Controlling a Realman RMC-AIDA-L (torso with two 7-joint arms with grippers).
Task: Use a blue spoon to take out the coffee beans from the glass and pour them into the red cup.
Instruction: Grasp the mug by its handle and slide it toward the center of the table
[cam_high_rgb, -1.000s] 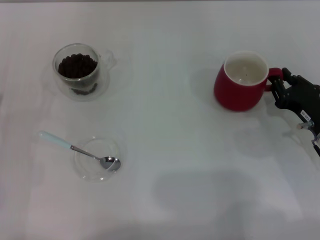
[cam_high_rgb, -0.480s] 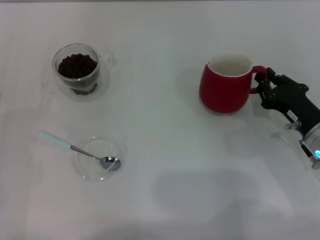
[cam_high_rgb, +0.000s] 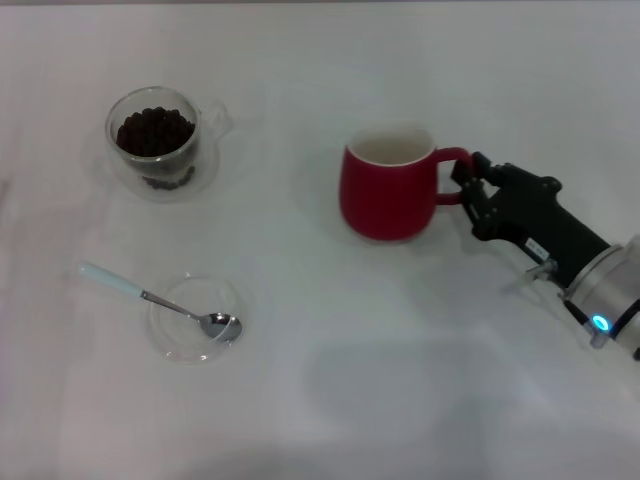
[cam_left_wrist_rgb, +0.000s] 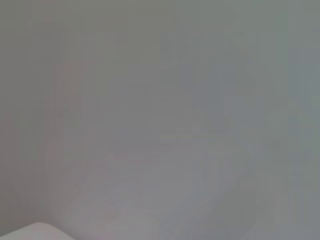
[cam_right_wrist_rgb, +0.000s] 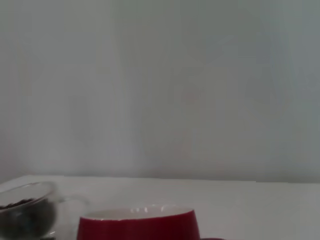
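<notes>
On the white table (cam_high_rgb: 330, 380), seen from the head, the nearest thing is a shallow glass dish (cam_high_rgb: 195, 318) at about eight o'clock from the centre; the blue spoon (cam_high_rgb: 160, 302) lies with its metal bowl in the dish and its pale handle pointing out toward ten o'clock. At about four o'clock the right gripper (cam_high_rgb: 466, 186) reaches in, fingers clamped on the handle of the red cup (cam_high_rgb: 388, 184), which is held tilted just past centre; its inside looks empty, though the angle is shallow. Farthest, at ten o'clock, the glass (cam_high_rgb: 154, 135) holds the coffee beans (cam_high_rgb: 153, 131). The left gripper is out of sight.
</notes>
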